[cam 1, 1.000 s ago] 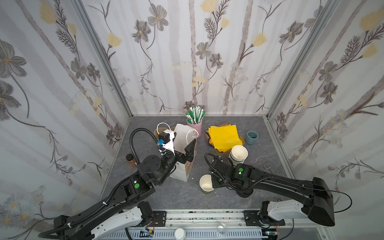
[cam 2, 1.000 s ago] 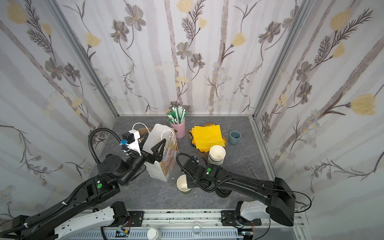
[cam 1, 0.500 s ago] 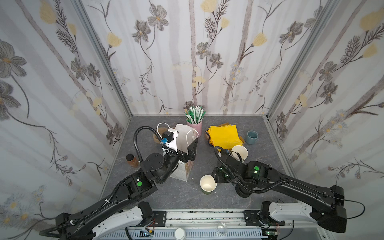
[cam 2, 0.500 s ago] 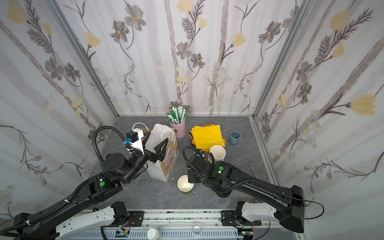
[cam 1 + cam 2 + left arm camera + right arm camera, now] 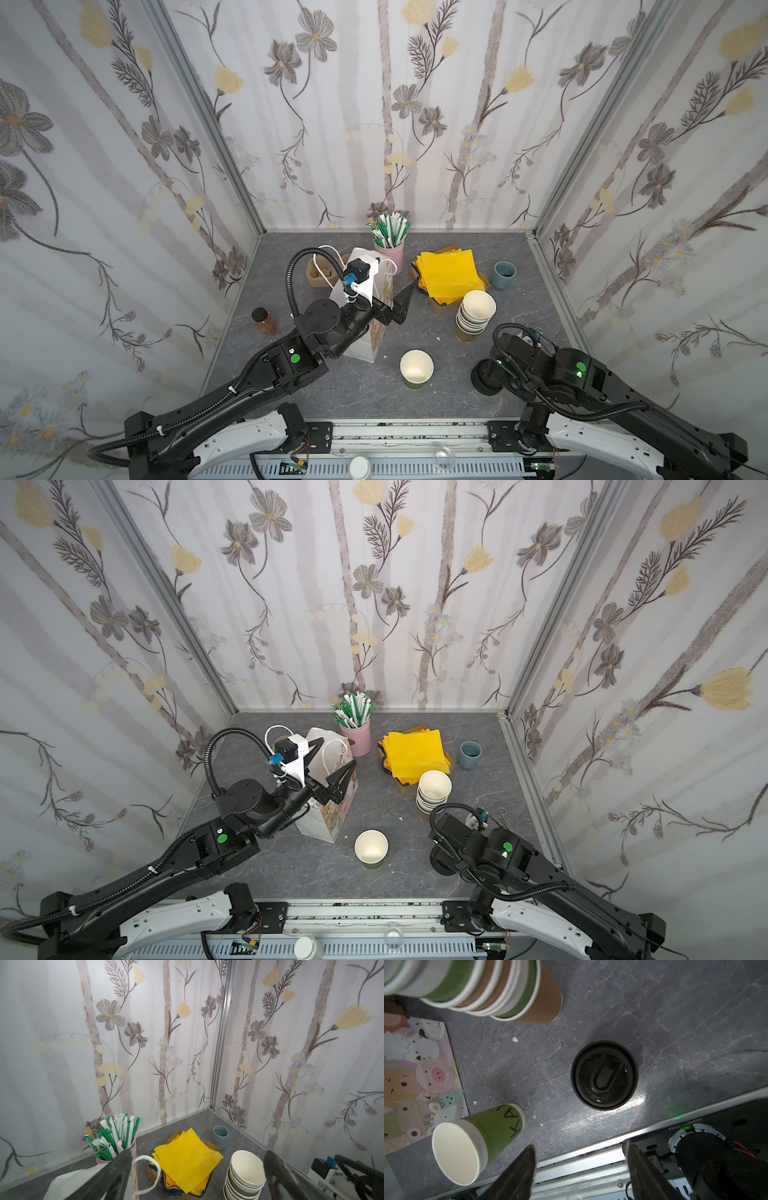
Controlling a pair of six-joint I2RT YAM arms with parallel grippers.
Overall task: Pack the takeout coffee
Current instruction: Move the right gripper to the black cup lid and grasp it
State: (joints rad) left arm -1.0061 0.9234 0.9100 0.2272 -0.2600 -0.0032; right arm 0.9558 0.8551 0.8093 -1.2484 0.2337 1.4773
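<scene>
The takeout coffee cup (image 5: 416,369) (image 5: 371,848) (image 5: 475,1142), a single green paper cup, stands alone at the table's front middle, its white inside open to view. A low pile of black lids (image 5: 604,1075) (image 5: 482,380) lies to its right, partly under my right arm (image 5: 540,365). My right gripper (image 5: 581,1167) is open and empty over the lids; its fingers are hidden in both top views. A white paper bag (image 5: 365,345) (image 5: 322,825) (image 5: 79,1180) with cartoon animals stands left of the cup. My left gripper (image 5: 332,758) (image 5: 197,1178) hangs wide open over the bag's mouth.
A stack of lidless cups (image 5: 476,311) stands behind the right arm. Yellow napkins (image 5: 449,274), a blue-grey pot (image 5: 504,274) and a pink holder of straws (image 5: 388,249) sit at the back. A brown bottle (image 5: 264,321) stands near the left wall.
My right gripper has opened and drawn away to the right, above the lids. The cup stays standing. The left gripper shifted slightly over the bag.
</scene>
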